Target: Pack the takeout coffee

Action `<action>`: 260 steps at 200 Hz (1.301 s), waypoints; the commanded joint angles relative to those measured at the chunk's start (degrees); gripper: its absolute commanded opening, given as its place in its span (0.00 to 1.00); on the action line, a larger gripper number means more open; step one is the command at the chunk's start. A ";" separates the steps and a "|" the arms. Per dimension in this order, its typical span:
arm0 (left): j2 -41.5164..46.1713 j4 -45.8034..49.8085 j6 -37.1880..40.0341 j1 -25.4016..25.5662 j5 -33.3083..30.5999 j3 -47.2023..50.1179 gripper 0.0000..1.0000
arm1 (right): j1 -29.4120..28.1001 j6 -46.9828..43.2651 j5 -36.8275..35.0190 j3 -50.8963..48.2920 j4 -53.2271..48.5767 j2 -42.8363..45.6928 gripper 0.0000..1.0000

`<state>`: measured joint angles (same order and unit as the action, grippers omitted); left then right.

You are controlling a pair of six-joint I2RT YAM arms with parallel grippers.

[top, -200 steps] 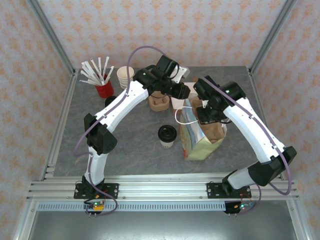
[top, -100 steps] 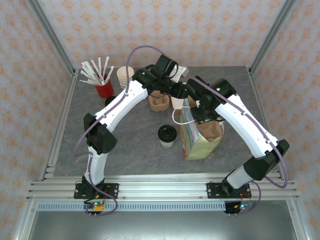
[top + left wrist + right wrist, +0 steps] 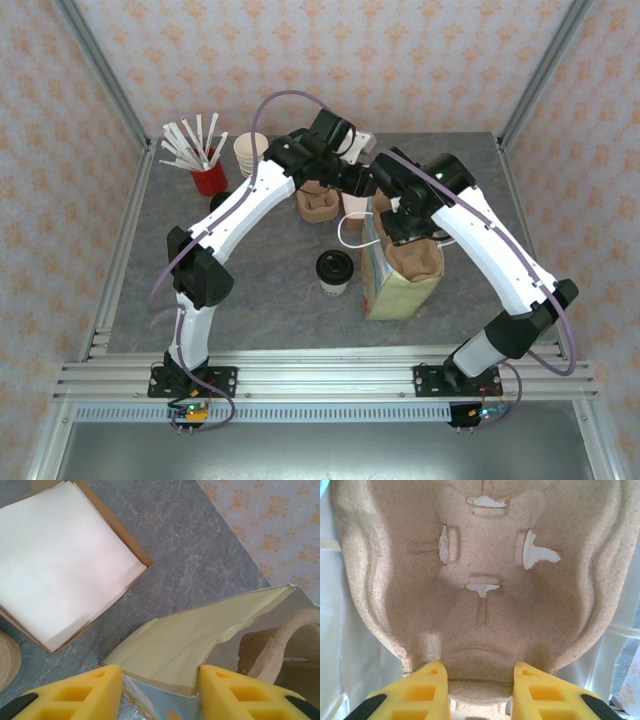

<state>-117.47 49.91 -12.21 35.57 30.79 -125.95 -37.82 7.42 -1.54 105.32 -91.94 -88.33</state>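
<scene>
The grey table (image 3: 270,300) carried everything, and the big piece on it was the paper bag (image 3: 392,292), standing open just right of centre. Over its mouth hung the pulp cup carrier (image 3: 480,580), partly down inside. The right gripper (image 3: 479,692) was clamped on the carrier's far edge, a yellow finger either side of the moulded lip. No cup sat in the carrier that the wrist view showed.

At the bag's far rim the left gripper (image 3: 160,690) straddled a cream flap of the bag wall. Its jaws stood apart with paper between them, but whether they pinched it or merely bracketed it I could not tell. Beyond the flap lay a brown box of white napkins (image 3: 60,565), a second carrier (image 3: 318,207) sat under the left arm, and a stack of lidless cups (image 3: 250,150) stood further back.

Then the one that mattered: the takeout coffee (image 3: 333,270) stood on the table outside the bag, just beside its left wall, upright with its axis vertical and the black lid up. It lay on the near side of both grippers, toward the arm bases, about as close to one as the other. With the right one busy, my call was the left arm for the pickup, coming down from above. At the back left, a red cup (image 3: 208,180) held white stirrers.
</scene>
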 commanded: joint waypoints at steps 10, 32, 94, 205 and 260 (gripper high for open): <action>2.53 -0.91 -0.97 -0.44 -1.76 0.22 0.46 | 1.83 0.11 1.03 -3.96 1.01 2.08 0.28; 2.80 -0.88 -1.06 -0.42 -2.80 0.18 0.47 | 2.81 0.59 1.52 -5.36 1.57 2.58 0.27; 3.71 -1.83 -1.68 -0.44 -3.19 0.31 0.53 | 5.36 1.08 3.47 -8.09 5.04 3.57 0.27; 11.80 -7.60 -4.30 -0.71 -7.59 6.52 0.74 | 6.10 3.59 7.67 -15.71 13.00 2.48 0.27; 19.74 -10.27 -4.99 -0.77 -13.47 13.76 0.75 | 7.76 4.17 8.02 -20.74 18.23 1.87 0.29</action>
<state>-102.85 43.03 -16.49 35.18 22.28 -115.90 -31.24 10.50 6.28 86.98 -77.28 -86.08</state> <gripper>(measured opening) 0.743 0.288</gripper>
